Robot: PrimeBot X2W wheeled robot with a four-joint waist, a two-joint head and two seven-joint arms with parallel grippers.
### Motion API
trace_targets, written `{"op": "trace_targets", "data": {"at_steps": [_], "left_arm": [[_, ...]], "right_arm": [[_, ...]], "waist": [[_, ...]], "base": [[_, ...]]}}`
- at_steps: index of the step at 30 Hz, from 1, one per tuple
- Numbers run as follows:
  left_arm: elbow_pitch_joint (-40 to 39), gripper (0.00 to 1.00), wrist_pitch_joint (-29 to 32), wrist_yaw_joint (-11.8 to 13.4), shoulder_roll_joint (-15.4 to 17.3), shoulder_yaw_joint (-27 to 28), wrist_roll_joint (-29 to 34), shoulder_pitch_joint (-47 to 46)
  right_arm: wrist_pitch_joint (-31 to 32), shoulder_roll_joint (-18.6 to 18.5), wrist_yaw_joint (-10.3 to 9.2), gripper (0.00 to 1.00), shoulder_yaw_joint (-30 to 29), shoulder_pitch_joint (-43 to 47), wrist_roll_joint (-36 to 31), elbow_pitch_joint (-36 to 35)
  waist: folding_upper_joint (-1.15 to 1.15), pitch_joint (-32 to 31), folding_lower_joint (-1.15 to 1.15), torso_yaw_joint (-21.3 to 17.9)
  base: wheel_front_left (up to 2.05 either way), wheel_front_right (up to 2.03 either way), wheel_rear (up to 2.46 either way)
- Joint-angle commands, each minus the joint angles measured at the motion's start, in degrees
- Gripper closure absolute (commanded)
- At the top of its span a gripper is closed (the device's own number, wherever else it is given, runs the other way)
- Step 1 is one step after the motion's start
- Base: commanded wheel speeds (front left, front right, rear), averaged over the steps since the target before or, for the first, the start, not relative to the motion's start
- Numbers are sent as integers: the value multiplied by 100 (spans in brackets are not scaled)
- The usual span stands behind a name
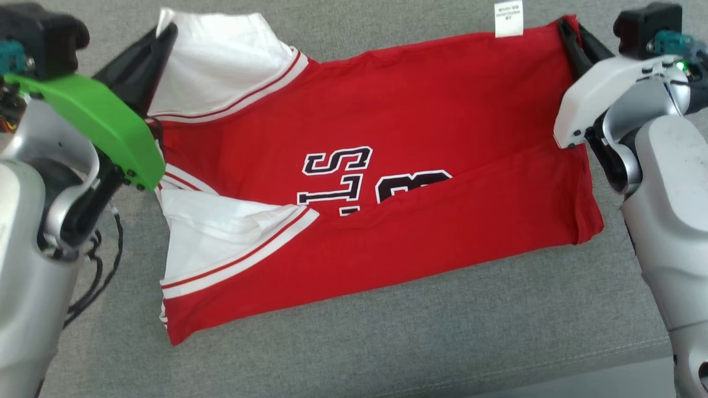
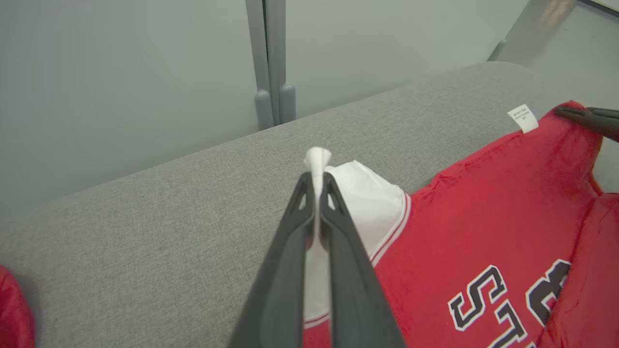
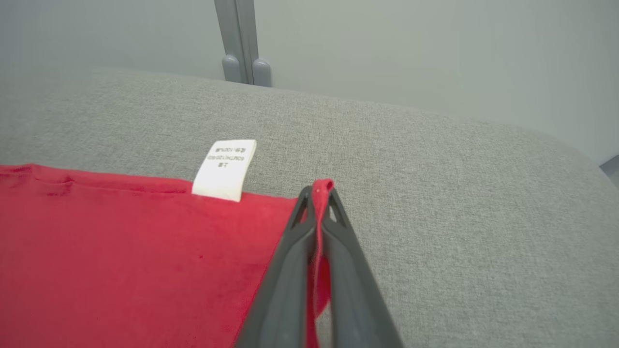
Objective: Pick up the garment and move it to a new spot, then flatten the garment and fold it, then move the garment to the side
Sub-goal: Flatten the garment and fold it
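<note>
Bright green cover [image 1: 94, 119] with small screws at upper left, white cover [image 1: 597, 94] at upper right, silver-grey forearms [image 1: 672, 221], black cables [image 1: 99, 265] at lower left, teal plugs [image 1: 669, 41], green light [image 1: 681, 66], dark fingers [image 2: 285, 261] with triangular cut-outs

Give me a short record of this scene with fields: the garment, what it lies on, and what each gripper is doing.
jersey: red, white sleeves, black lettering, partly folded, with its near side over the middle
surface: grey cushion
left gripper: shut on a white sleeve
right gripper: shut on the jersey's red corner
label: white, on the far edge, near the right gripper
</note>
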Motion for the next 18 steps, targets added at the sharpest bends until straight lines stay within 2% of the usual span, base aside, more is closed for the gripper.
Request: {"op": "trace_targets", "data": {"at_steps": [1, 9, 13, 18], "left_arm": [[-171, 100, -97, 11, 66, 42, -99, 319], [-986, 100, -565, 342, 67, 153, -349, 1991], [-1153, 100, -830, 502, 13, 217, -460, 2720], [-1136, 100, -1105, 575, -130, 117, -467, 3340]], "right_arm": [[-135, -52, -8, 100, 14, 258, 49, -99], [-448, -128, -8, 100, -386, 1601, 245, -704], [-417, -36, -8, 100, -672, 2181, 207, -1042], [-322, 147, -8, 100, -946, 2736, 142, -1407]], "waist": [[0, -396, 0, 21], [0, -1036, 0, 214], [0, -1242, 0, 294], [0, -1359, 0, 381]], "base": [[0, 0, 0], [0, 0, 0], [0, 0, 0], [0, 0, 0]]}}
